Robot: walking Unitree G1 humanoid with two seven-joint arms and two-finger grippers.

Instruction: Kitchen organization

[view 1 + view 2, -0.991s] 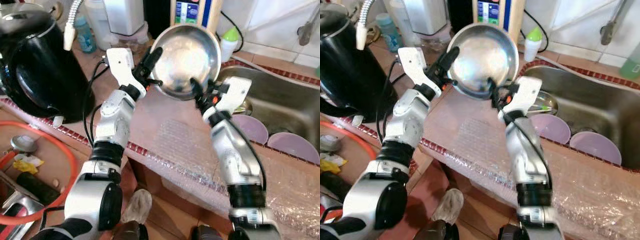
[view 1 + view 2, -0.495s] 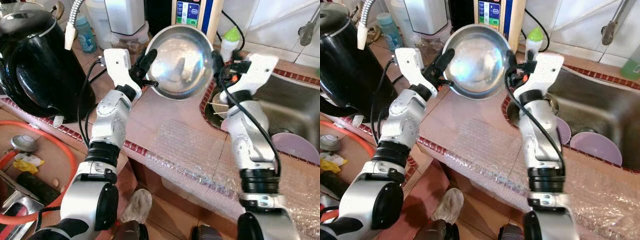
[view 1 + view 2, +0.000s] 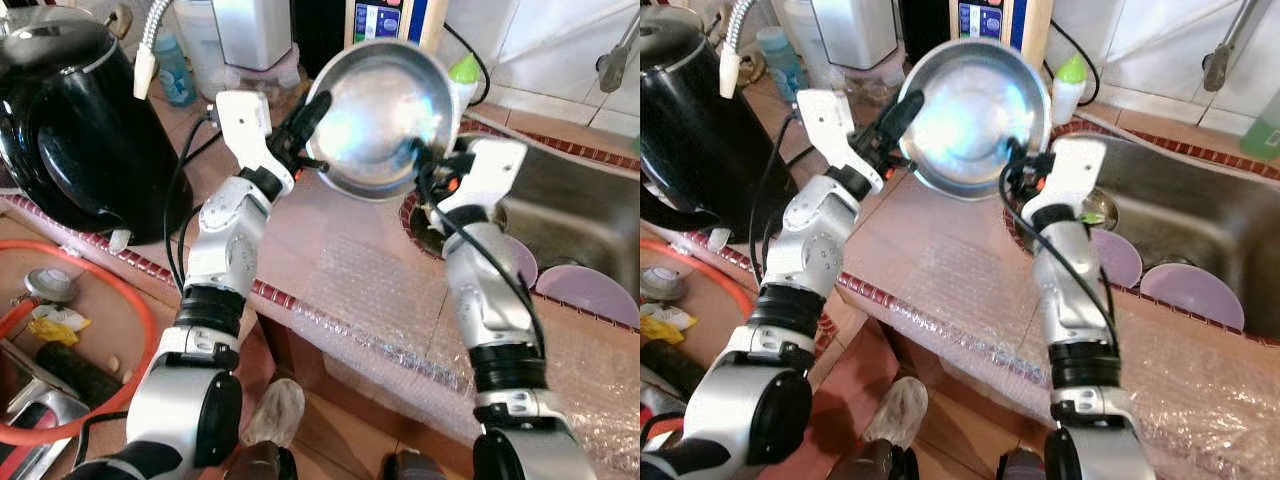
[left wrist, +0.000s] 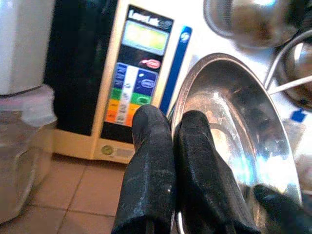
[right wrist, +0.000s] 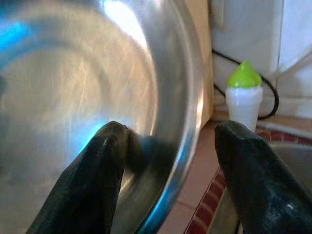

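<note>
Above the surface near the sink's edge, steel bowl tilted upright, left gripper clamped on its rim, right gripper spread apart astride the opposite rim.

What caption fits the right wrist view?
Right gripper open astride the steel bowl's rim, green-capped bottle behind.

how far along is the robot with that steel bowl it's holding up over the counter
Midway, it seems. Done: the round shiny steel bowl is lifted off the bubble-wrapped counter. In hand: the left claw is clamped on its rim, while the right claw straddles the opposite rim, open. Left: setting it down somewhere; two lilac plates wait in the steel sink.
</note>
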